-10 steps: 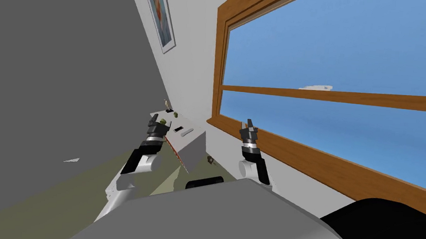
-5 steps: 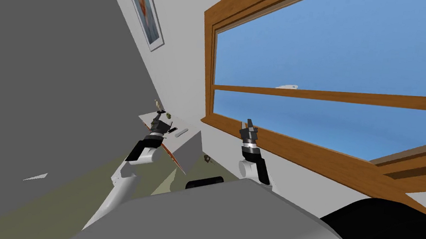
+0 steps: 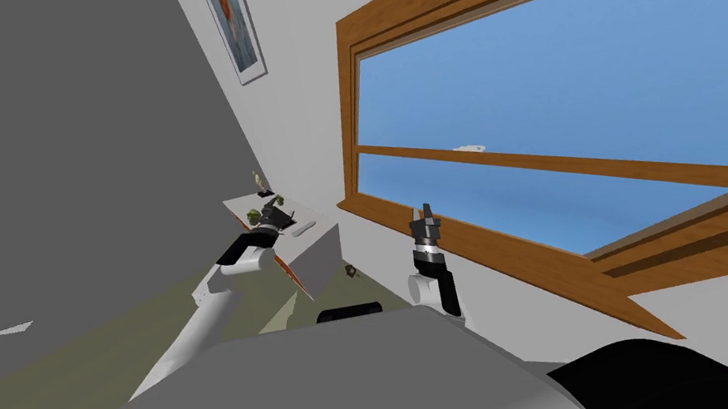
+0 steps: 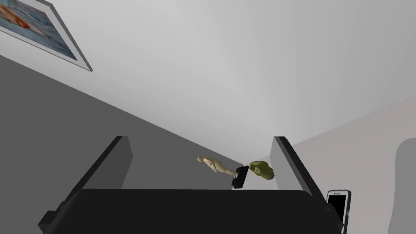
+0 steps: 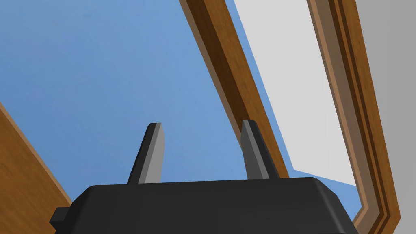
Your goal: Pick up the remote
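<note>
The left gripper (image 4: 201, 140), thin blades spread wide, hangs short of a boxy pale table (image 3: 317, 262) that holds the smooth grey oblong remote (image 3: 302, 227); the right gripper (image 5: 201, 122) likewise has its blades parted.

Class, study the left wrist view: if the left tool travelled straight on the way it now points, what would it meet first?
Probably the pale wall beyond the beige figurine on its black base, framed between the open fingers of the left tool; the green object lies just beside it. Depth is unclear.
</note>
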### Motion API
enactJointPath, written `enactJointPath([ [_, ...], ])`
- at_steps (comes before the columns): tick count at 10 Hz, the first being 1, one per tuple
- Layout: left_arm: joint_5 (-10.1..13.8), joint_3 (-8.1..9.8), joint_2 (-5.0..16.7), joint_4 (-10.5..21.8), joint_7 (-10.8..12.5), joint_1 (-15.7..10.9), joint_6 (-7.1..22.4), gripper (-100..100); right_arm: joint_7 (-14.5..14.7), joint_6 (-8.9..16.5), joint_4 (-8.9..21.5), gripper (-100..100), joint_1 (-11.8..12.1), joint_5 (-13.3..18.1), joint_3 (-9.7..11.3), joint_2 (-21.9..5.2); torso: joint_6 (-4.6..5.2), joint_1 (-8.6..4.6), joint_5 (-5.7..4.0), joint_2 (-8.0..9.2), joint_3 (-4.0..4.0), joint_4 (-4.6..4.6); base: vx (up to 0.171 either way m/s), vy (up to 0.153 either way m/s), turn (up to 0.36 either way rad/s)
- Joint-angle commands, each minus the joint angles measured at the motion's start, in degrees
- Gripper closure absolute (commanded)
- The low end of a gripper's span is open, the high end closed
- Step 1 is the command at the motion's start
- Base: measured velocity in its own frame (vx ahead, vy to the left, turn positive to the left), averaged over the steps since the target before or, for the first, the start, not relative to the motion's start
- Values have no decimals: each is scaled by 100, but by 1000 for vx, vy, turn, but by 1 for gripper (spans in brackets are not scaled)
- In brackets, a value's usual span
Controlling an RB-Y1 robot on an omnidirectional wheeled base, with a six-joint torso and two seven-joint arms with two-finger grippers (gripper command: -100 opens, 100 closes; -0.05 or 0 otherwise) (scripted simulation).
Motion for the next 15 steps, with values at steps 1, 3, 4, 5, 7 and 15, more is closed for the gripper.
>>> enactJointPath([
  [1, 37, 45, 53, 206, 73, -104, 243, -100, 0, 0, 0, 0, 0, 0, 0, 0, 0, 0, 0, 0, 0, 0, -14, -1, -133],
  [3, 93, 175, 141, 527, 197, -320, 612, -100, 0, 0, 0, 0, 0, 0, 0, 0, -1, 2, 0, -1, 0, 0, -12, 1, -163],
  [4, 138, 311, 230, 696, 320, -530, 798, -100, 0, 0, 0, 0, 1, 0, -1, 0, -6, 5, 2, -1, -1, -1, -6, 4, -190],
  [5, 138, 311, 230, 859, 320, -530, 913, -100, 0, 0, 0, 0, 1, 0, 0, 0, -2, 5, 1, -4, -2, -1, -1, 9, -117],
  [7, 172, 454, 320, 1126, 443, -731, 1192, -100, 0, 0, 0, 0, 2, 0, -1, 0, -8, 6, 2, -4, -2, -1, 5, 7, -105],
  [15, 210, 907, 587, 2168, 801, -1271, 2324, -100, 0, 0, 0, 0, 2, 0, -1, 0, -10, 11, 3, -9, -5, -2, 14, 18, -119],
])
